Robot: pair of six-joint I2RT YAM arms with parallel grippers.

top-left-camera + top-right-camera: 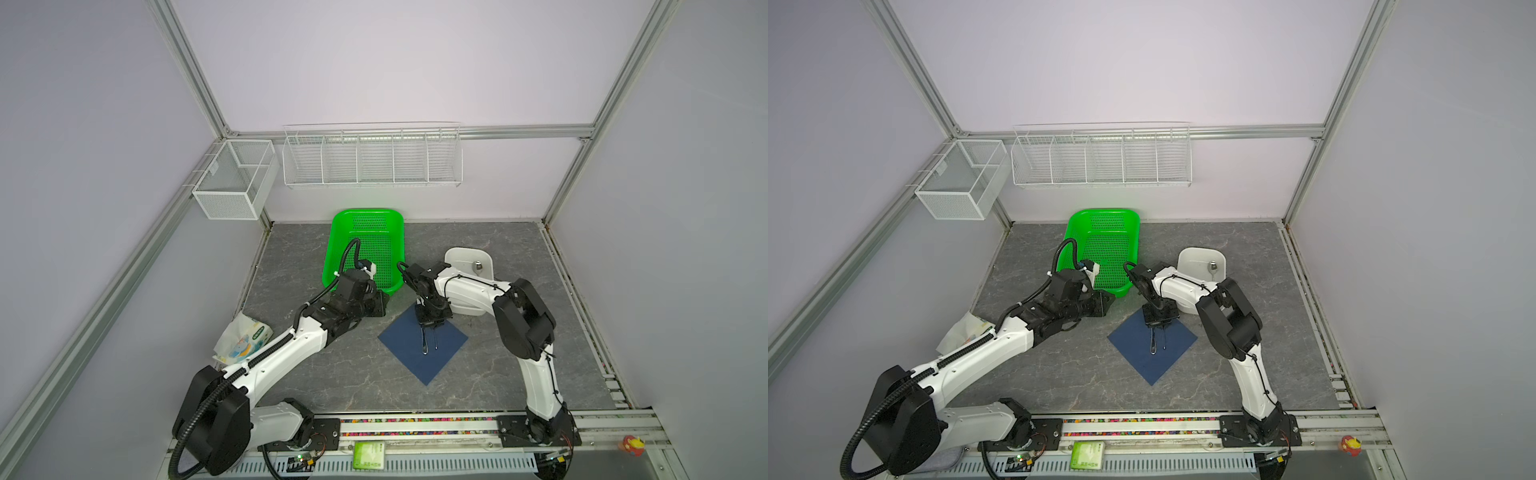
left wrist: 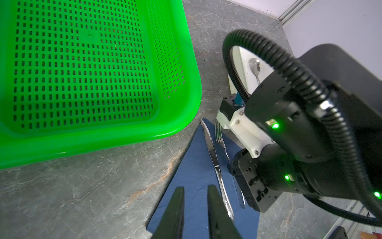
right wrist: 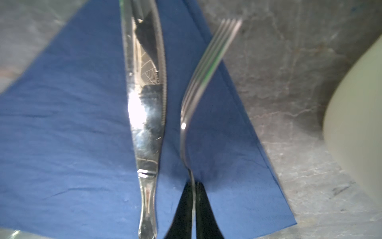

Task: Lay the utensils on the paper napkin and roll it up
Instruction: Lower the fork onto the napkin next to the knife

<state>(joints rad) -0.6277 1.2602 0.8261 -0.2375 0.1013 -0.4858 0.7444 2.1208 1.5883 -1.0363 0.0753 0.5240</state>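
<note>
Napkin (image 1: 405,349) edges free, bare tabletop (image 1: 332,374) around; green basket (image 1: 368,212) near one corner. R gripper (image 3: 193,184) pinches fork (image 3: 204,68) handle beside knife (image 3: 144,103); L gripper (image 2: 195,190) slightly apart, empty.

Both top views look steeply down from high above the near edge of the counter (image 1: 332,374), facing the back wall. They are far enough to hold both arms whole, with the green basket (image 1: 368,214) above centre and the napkin (image 1: 432,370) just below centre. The left wrist camera looks along the left tool (image 2: 196,187) from low over the counter, sharing basket, napkin, knife (image 2: 213,157) and fork (image 2: 220,136) with them. The right wrist camera sits closer still behind the right tool (image 3: 193,184) — napkin, knife and fork fill it.
</note>
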